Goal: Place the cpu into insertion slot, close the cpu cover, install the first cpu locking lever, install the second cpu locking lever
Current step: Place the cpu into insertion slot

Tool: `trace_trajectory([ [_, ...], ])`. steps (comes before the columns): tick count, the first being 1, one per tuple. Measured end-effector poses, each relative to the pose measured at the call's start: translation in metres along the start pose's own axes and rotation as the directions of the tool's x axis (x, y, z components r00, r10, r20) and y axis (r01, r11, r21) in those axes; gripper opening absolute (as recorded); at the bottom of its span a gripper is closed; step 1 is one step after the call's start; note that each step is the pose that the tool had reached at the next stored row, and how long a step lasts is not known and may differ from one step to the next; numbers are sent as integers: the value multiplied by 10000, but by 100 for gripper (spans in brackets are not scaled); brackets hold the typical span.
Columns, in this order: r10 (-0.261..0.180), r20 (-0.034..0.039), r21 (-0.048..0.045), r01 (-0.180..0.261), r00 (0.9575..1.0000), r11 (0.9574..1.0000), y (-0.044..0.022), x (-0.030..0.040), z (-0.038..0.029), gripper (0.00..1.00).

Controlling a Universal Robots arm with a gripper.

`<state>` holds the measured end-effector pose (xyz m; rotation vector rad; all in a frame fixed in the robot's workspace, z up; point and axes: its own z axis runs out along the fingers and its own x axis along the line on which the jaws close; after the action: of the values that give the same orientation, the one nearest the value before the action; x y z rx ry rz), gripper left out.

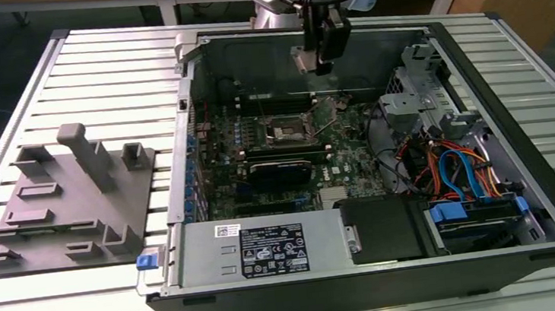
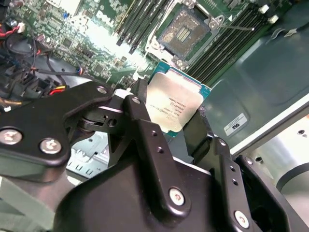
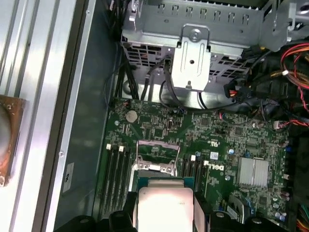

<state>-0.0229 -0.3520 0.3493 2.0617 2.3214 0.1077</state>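
My gripper (image 2: 171, 110) is shut on the cpu (image 2: 177, 104), a flat square chip with a pale metal top, pinched at two opposite edges by black fingers (image 2: 140, 104). In the exterior view the gripper (image 1: 319, 60) hangs above the open computer case, beyond the insertion slot (image 1: 286, 129). The slot (image 2: 183, 31) lies uncovered, its dark contact field showing inside a silvery rim. In the first wrist view the cpu (image 3: 164, 205) sits just short of the cpu cover (image 3: 155, 167), a thin silver frame that looks raised. A thin wire lever (image 2: 237, 28) is swung out beside the slot.
Long black memory slots (image 2: 137, 24) flank the socket on both sides. A metal drive cage (image 3: 193, 53) and bundles of coloured cables (image 1: 452, 165) crowd one side of the case. A grey fixture block (image 1: 68, 198) stands on the slatted table at the exterior view's left.
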Motion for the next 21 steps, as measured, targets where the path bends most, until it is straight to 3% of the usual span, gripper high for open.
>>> trace_trajectory([
  [3,19,-18,176,-19,10000,9998,-2,1,33,54],
  [7,106,-23,284,-106,9999,9995,-7,2,89,54],
  [21,136,-21,292,-136,9999,9995,-8,2,114,54],
])
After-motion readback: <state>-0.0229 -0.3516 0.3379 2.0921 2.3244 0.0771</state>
